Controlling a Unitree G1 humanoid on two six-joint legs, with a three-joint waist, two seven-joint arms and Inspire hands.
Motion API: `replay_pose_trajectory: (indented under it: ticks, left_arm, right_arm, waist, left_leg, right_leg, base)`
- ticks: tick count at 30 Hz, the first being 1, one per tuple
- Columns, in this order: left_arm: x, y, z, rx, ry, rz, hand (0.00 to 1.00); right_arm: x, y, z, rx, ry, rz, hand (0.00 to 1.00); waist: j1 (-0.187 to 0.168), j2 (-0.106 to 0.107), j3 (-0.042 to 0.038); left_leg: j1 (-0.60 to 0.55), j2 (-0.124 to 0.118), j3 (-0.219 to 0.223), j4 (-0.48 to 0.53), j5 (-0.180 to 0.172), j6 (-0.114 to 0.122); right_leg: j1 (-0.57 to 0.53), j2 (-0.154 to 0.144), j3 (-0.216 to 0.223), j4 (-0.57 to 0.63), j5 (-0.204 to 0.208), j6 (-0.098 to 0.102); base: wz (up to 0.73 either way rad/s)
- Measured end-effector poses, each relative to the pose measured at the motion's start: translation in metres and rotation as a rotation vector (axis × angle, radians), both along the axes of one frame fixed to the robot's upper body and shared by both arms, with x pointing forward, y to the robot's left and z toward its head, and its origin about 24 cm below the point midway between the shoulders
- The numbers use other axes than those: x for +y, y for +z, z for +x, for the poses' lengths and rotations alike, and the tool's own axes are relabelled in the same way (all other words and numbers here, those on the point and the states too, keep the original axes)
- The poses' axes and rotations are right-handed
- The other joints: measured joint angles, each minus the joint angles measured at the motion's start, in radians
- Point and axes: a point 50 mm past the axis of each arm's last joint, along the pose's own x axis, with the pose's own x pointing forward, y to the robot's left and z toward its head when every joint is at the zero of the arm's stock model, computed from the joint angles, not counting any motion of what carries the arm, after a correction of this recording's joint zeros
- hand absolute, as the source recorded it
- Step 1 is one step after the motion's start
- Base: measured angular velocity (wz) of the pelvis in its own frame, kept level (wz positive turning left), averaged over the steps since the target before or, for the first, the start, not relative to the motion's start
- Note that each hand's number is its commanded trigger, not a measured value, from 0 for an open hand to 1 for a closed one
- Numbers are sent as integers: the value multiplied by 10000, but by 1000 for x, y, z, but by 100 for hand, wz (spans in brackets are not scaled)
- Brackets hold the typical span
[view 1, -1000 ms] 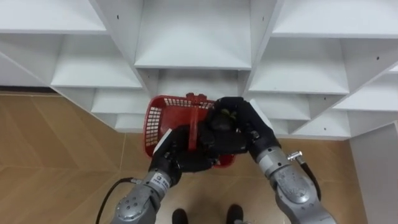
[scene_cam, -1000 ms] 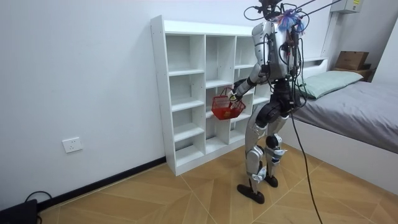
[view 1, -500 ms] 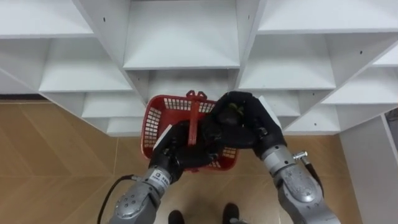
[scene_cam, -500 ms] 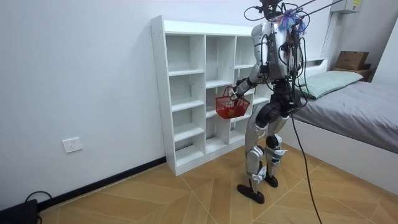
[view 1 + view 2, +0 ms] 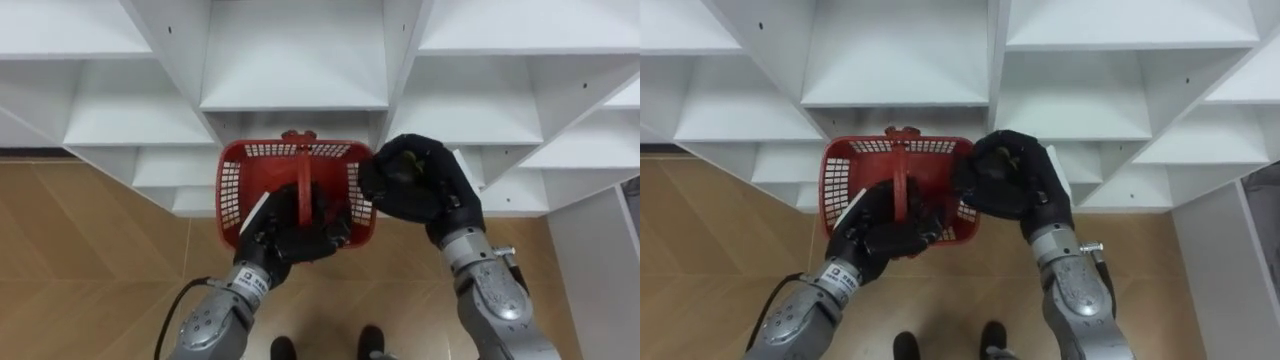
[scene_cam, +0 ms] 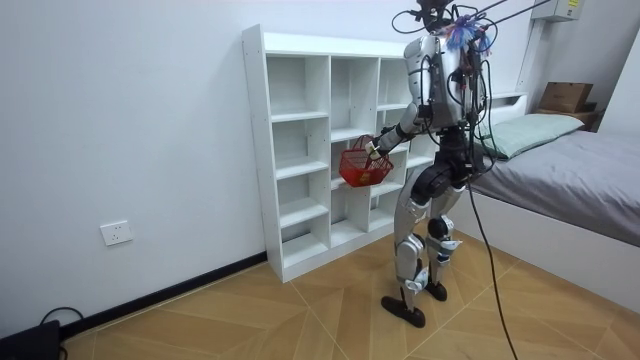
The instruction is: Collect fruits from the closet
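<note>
A red plastic basket (image 5: 234, 183) hangs in front of the white closet (image 5: 292, 62), at the height of its middle shelves. My left hand (image 5: 293, 235) is shut on the basket's handle (image 5: 303, 182) from below. Just right of the basket's right rim, my right hand (image 5: 432, 196) is curled round a small green thing that shows between the fingers. In the room view I stand upright facing the closet (image 6: 300, 150), holding the basket (image 6: 362, 166) at waist height. The right eye view shows the basket (image 5: 837, 172) and both hands, left (image 5: 888, 236) and right (image 5: 1012, 182).
The closet's compartments in view are bare white shelves. Wooden floor (image 5: 90, 260) lies below. A bed (image 6: 570, 190) stands behind me at the room view's right, with a cardboard box (image 6: 566, 96) beyond it.
My right hand, the green thing still in it, has moved from above the basket's right part to just outside its right rim. The basket has risen a little.
</note>
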Motion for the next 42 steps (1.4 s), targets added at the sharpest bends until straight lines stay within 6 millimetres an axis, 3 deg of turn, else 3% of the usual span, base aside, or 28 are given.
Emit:
replay_pose_trajectory:
  ticks: [23,42]
  left_arm:
    - [0,-1,-2,41,-87,-231,100]
    - [-15,0,-7,-231,-1561,-563,100]
  right_arm:
    - [1,0,0,-22,29,-81,100]
    - [8,3,0,-387,660,-1295,100]
  waist:
    - [-5,3,-2]
    - [-7,-1,-3]
  left_leg:
    - [199,20,-38,26,1,-3]
    - [128,16,-56,53,0,-1]
  right_leg:
    - [309,25,-93,-150,91,-10]
    - [230,18,-63,-115,83,-2]
  base:
    - [0]
    - [0]
